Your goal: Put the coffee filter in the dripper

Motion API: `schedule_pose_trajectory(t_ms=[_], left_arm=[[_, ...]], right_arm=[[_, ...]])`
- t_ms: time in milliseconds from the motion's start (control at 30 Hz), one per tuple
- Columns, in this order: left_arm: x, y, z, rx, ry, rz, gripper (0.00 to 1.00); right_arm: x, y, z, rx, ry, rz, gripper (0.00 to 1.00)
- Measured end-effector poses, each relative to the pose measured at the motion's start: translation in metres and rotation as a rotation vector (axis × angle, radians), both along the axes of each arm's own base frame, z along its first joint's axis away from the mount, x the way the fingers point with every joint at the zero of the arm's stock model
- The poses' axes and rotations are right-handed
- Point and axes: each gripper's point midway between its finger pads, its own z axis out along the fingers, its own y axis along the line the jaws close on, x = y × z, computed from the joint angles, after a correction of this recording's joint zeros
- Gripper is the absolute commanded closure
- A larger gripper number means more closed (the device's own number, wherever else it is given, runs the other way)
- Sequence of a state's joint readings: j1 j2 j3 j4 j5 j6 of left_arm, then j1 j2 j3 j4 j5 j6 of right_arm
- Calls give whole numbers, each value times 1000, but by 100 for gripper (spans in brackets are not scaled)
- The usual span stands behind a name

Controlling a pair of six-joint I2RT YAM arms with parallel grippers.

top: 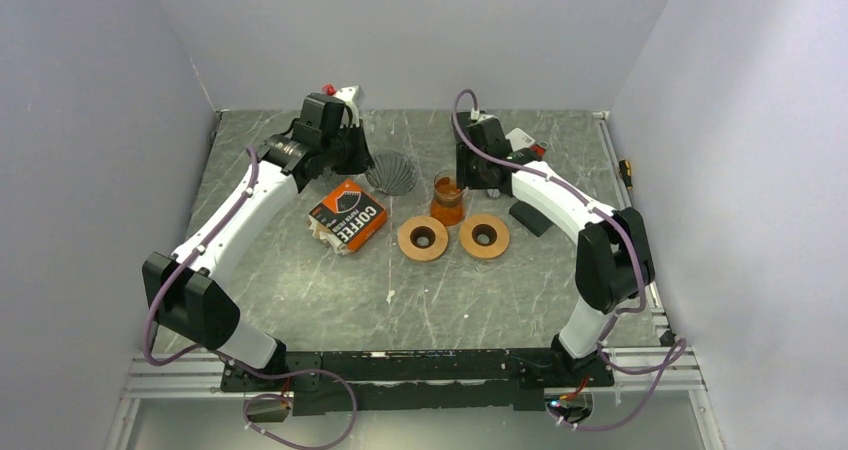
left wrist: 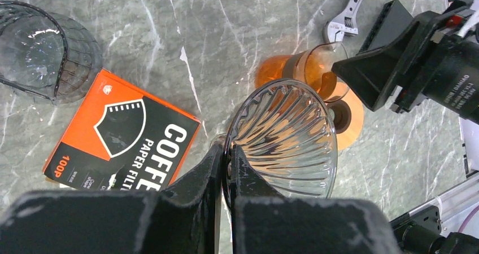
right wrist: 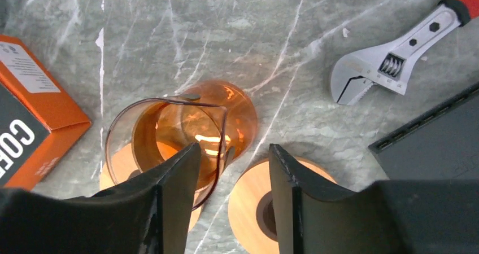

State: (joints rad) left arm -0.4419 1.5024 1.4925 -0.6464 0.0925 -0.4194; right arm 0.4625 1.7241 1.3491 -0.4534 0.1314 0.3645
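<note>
**Tabletop** (top: 450, 295): grey, marble-patterned, walled on the left, right and far sides.

**Left gripper** (left wrist: 226, 149): at far left of centre. The fingers are together, clamped on the rim of the dripper.

**Dripper** (left wrist: 282, 135): clear ribbed glass cone. It is held by its rim in the left fingers with the open mouth showing in the left wrist view. Whether it touches the tabletop cannot be told.

**Coffee filter box** (top: 347, 216): orange and black carton printed "COFFEE PAPER FILTER". It lies flat on the tabletop, near of the left gripper and left of the wooden rings.

**Right gripper** (right wrist: 233, 149): at far right of centre, over the amber glass. The fingers are apart, and the rim of the glass on its right side runs between them. Contact cannot be told.

**Amber glass** (right wrist: 186, 130): transparent orange vessel, upright, just far of the two wooden rings.

**Wooden rings**: two flat discs, each with a dark central hole, side by side at centre. One is on the left (top: 406, 240) and one on the right (top: 500, 236).

**Second clear glass vessel** (left wrist: 39, 51): ribbed, at the edge of the left wrist view, beside the box.

**Adjustable wrench** (right wrist: 390, 65): silver with a red handle, lying far right of the amber glass.

**Black flat piece** (top: 530, 218): on the tabletop right of the rings.
</note>
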Motion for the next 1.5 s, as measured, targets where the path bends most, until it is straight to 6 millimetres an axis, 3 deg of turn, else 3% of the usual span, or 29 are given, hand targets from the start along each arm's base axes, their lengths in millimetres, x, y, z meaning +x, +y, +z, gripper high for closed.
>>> schedule_pose_trajectory(t_ms=[267, 533, 800, 1067, 1233, 1367, 1500], left_arm=[[2, 0, -2, 8, -10, -4, 100], [7, -11, -5, -22, -10, -46, 99], [18, -37, -15, -84, 15, -131, 100], [29, -61, -3, -170, 1, -199, 100], [32, -53, -8, -137, 4, -157, 100], [41, -33, -19, -74, 13, -69, 100], [49, -4, -35, -63, 52, 16, 100]], right_arm=[[-6, -14, 25, 151, -20, -3, 19], [-9, -54, 41, 319, -51, -85, 1], [-24, -62, 52, 365, -71, -95, 0], [-25, -67, 67, 378, -110, -99, 0], [-29, -68, 58, 371, -89, -105, 0], [-36, -74, 40, 344, -41, -132, 1], [-45, -82, 9, 300, 38, -173, 1]])
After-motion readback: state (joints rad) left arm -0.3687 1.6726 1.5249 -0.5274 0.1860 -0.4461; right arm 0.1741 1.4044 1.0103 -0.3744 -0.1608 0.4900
